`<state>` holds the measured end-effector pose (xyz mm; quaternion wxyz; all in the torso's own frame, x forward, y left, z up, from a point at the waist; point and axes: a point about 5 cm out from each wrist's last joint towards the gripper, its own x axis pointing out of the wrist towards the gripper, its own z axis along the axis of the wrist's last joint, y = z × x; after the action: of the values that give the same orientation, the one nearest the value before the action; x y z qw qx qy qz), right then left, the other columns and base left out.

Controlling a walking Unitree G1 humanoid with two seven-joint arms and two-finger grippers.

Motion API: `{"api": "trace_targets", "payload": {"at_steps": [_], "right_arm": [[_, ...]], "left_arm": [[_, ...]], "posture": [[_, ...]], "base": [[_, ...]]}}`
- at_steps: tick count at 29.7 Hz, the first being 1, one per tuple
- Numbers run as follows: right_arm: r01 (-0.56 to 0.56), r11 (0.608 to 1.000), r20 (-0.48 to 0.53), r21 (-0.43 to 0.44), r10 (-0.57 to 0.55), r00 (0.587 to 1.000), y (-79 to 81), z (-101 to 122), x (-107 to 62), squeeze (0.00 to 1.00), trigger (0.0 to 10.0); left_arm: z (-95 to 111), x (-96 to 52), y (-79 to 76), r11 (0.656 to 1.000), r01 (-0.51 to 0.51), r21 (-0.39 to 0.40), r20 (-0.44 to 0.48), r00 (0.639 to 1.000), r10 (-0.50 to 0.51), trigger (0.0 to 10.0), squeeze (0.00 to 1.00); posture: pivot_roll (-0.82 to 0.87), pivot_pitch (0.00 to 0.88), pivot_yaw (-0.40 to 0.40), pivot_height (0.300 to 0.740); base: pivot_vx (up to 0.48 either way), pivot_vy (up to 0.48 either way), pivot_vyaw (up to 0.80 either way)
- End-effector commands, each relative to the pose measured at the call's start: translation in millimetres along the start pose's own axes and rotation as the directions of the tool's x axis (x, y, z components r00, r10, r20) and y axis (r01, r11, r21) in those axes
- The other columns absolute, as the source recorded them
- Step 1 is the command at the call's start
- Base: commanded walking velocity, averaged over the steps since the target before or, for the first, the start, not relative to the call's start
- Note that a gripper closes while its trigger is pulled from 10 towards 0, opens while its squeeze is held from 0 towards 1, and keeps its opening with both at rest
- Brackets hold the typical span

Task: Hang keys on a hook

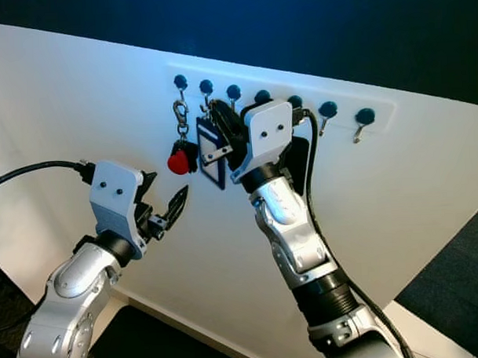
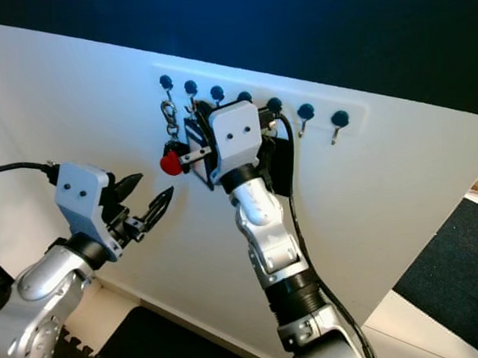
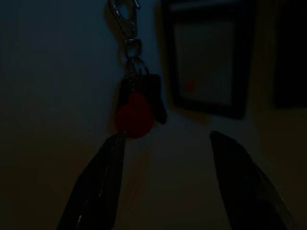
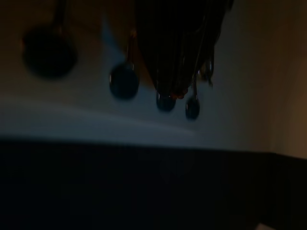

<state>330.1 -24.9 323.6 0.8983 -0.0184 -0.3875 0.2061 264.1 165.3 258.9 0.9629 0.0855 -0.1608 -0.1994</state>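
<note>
A row of dark-knobbed hooks [image 1: 328, 110] runs along a white rack on the white wall. From the leftmost hook [image 1: 180, 81] hangs a silver carabiner [image 1: 180, 114] carrying a dark key with a red fob [image 1: 179, 162]. My right gripper [image 1: 218, 115] is raised against the rack by the second and third hooks. It looks shut on the ring of a blue-framed tag [image 1: 211, 155] that dangles below it. Lower left, my left gripper [image 1: 165, 213] stands open, away from the wall. In the left wrist view the red fob [image 3: 135, 115] hangs just beyond its fingertips [image 3: 115, 143].
Two hooks at the rack's right end [image 1: 365, 116] are bare. A black cable [image 1: 311, 169] loops down from my right wrist. Dark wall [image 1: 296, 28] rises above the white panel. Dark floor mat [image 1: 455, 281] lies at the lower right.
</note>
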Motion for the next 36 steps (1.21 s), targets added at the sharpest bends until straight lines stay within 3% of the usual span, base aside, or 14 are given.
{"api": "trace_targets", "payload": {"at_steps": [1,8,18,23,36], "right_arm": [[0.010,1.000,0.048,-0.014,-0.009,0.999,-4.1,7.1,1.4,0.00,10.0],[0.016,1.000,0.062,-0.023,-0.015,0.998,-6.9,9.7,2.0,0.00,10.0],[0.055,0.998,-0.079,-0.015,-0.056,0.995,-14.8,-13.2,-3.3,0.00,10.0],[0.081,0.997,-0.077,-0.002,-0.081,0.994,-18.1,-13.2,-5.2,0.00,10.0],[0.062,0.998,-0.079,0.033,-0.059,0.995,-18.0,-15.1,-30.7,0.00,10.0]], "left_arm": [[-0.3,-1.0,-4.1,1.000,0.013,-0.018,0.007,1.000,-0.013,10.0,0.00],[-0.3,-0.4,-4.2,1.000,0.016,-0.019,0.008,1.000,-0.015,10.0,0.00],[0.1,0.9,-4.0,1.000,0.017,-0.019,0.008,1.000,-0.017,10.0,0.00],[0.1,0.6,-4.0,1.000,0.015,-0.017,0.007,1.000,-0.014,10.0,0.00],[-1.3,0.1,-4.1,1.000,0.012,-0.020,0.003,1.000,-0.012,10.0,0.00]], "posture": [[0.15,0.140,-0.031,0.740],[0.15,0.140,-0.029,0.740],[0.14,0.145,-0.025,0.740],[0.15,0.147,-0.026,0.740],[0.15,0.152,-0.026,0.740]], "base": [[0.000,0.000,0.00],[0.000,0.000,0.00],[0.000,0.000,0.00],[0.000,0.000,0.00],[0.000,0.000,0.00]]}}
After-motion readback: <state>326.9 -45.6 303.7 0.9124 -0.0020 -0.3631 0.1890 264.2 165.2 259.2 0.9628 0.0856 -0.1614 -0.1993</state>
